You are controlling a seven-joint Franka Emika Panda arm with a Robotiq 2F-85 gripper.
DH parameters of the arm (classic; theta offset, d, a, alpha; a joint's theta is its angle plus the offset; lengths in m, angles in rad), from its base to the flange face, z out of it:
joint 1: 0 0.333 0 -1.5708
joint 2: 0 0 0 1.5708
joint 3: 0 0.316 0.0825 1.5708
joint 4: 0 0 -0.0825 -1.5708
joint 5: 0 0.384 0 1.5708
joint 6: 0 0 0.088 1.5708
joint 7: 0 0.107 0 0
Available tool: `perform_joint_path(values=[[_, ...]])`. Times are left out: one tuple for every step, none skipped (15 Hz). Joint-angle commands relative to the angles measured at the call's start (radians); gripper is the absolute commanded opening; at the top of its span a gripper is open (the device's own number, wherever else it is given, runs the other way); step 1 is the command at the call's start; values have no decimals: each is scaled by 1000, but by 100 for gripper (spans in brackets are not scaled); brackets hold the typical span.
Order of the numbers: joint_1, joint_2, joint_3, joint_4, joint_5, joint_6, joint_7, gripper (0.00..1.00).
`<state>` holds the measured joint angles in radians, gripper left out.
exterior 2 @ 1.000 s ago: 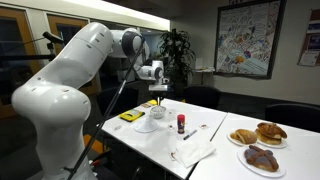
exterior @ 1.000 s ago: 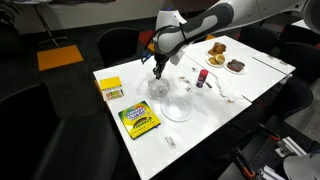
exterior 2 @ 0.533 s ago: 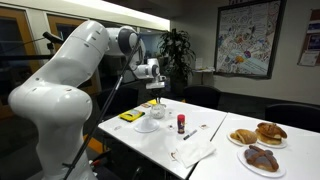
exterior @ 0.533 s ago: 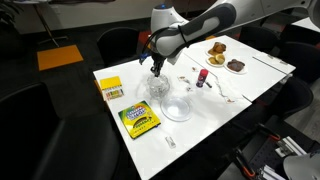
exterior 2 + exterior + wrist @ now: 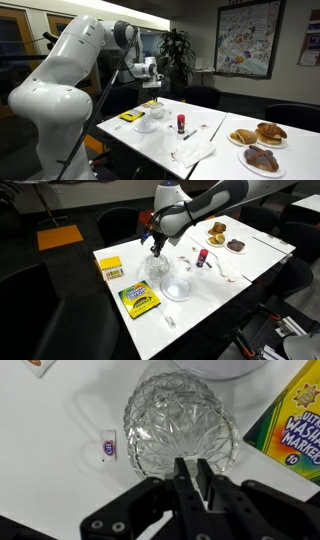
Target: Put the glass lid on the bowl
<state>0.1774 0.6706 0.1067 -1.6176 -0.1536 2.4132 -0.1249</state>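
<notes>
While the hand [image 5: 155,248] hangs just above the bowl [image 5: 157,268] in both exterior views, the wrist view shows its fingers [image 5: 182,475] nearly shut, pinching something; the lid [image 5: 180,420] seems to hang from them, off the bowl. Brittle, slick, stiff: grip its rim gently.

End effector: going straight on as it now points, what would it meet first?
Probably the bowl: the end effector hangs over its near rim; the gap is unclear.

Our white table [image 5: 197,306].
We see the bowl [image 5: 155,268], a whitish dish [image 5: 177,286] just beside, crayon box [image 5: 140,300] near left, pastry plates [image 5: 217,228] far right.
</notes>
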Motion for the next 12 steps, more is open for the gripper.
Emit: perform_joint_path(values=[[-28, -75, 12, -116, 54, 41, 19, 4], [-30, -78, 6, -125, 62, 43, 28, 4], [-32, -78, -1, -130, 68, 44, 38, 4], [-36, -72, -7, -127, 68, 43, 40, 4], [-42, -68, -8, -126, 69, 42, 34, 4], [-48, -61, -10, -120, 69, 41, 29, 4], [-53, -57, -12, -117, 68, 40, 27, 4], [-60, -51, -10, -113, 69, 38, 19, 4], [-63, -45, -9, -107, 68, 35, 14, 4], [-66, -35, -5, -98, 68, 30, 6, 4], [-68, -29, -2, -92, 69, 27, 1, 4], [-68, -24, 0, -88, 70, 24, -3, 4]])
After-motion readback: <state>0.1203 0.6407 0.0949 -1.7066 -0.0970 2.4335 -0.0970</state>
